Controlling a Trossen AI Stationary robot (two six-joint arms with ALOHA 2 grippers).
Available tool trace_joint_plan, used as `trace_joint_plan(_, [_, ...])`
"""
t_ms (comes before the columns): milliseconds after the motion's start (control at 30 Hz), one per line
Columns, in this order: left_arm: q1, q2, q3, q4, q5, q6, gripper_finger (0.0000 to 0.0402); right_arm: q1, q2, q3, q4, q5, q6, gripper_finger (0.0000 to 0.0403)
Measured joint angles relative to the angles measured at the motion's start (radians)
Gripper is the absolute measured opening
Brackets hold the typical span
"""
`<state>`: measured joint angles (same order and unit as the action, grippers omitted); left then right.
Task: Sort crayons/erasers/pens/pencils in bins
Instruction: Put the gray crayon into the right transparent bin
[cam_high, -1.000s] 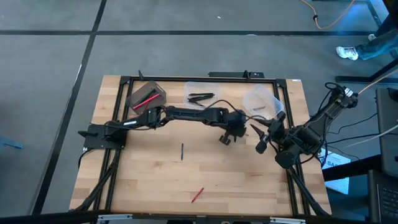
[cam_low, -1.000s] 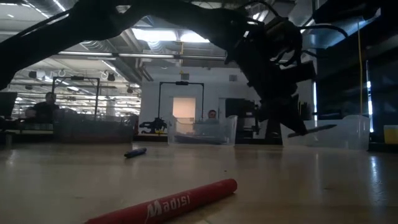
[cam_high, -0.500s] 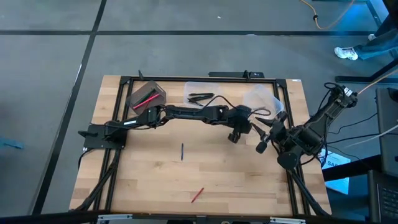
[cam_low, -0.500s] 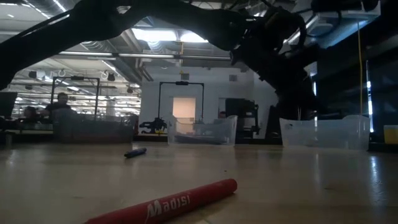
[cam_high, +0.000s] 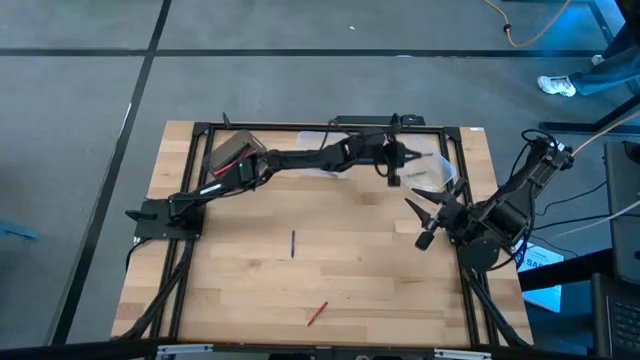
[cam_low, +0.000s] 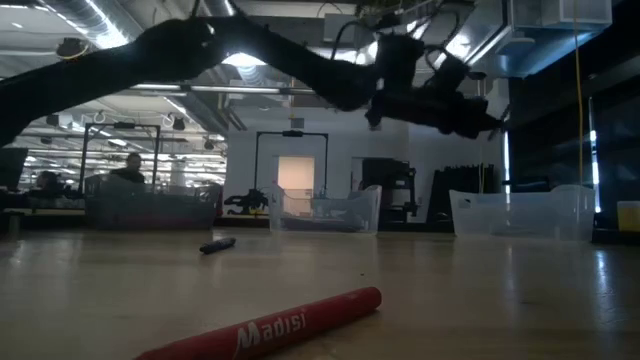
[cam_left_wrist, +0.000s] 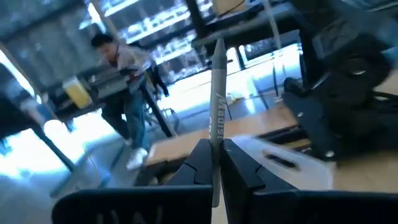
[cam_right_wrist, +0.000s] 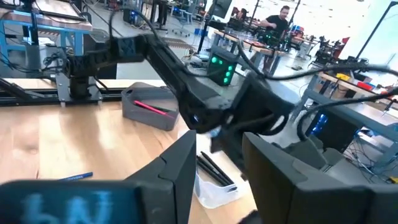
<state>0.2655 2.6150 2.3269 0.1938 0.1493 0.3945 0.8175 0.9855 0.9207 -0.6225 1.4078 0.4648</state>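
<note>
My left gripper is raised over the table's far side, by the rounded clear tub, and is shut on a grey crayon lettered "Madisi". My right gripper waits open near the right edge. On the wood lie a blue pen and a red crayon. The grey box holds red sticks. The squarish clear tub holds black pens; my left arm partly covers it in the high view. My left gripper pinches the grey crayon between its two fingers, at the crayon's near end. The crayon lies across the fingers and sticks out to one side of them. It is lifted clear of the table, roughly upright, above the tubs.
A black frame rail borders the table's far edge, close behind the tubs. Bare wood spreads around the blue pen and red crayon. People and workbenches show in the room beyond the table.
My left gripper has risen from just above the table's middle and swung toward the far edge, over by the rounded clear tub, tipping from pointing down to about level. The grey crayon stayed in its fingers and came up with it.
</note>
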Motion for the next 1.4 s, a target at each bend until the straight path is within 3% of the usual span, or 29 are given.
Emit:
trace_joint_plan(300, [0.017, 0.071, 0.000, 0.037, -0.001, -0.080, 0.0005, -0.002, 0.000, 0.000, 0.020, 0.010, 0.000, 0.0135])
trace_joint_plan(600, [0.018, 0.096, -0.001, 0.039, -0.083, -0.202, 0.0010, -0.004, 0.001, 0.000, 0.021, 0.013, 0.046, 0.0135])
trace_joint_plan(1100, [0.015, 0.100, -0.001, -0.039, -0.107, -0.053, 0.0011, -0.046, 0.001, 0.000, 0.020, 0.009, 0.057, 0.0135])
trace_joint_plan(1400, [0.017, 0.100, -0.001, -0.054, -0.109, -0.044, 0.0020, -0.050, 0.005, 0.000, 0.026, -0.010, 0.057, 0.0135])
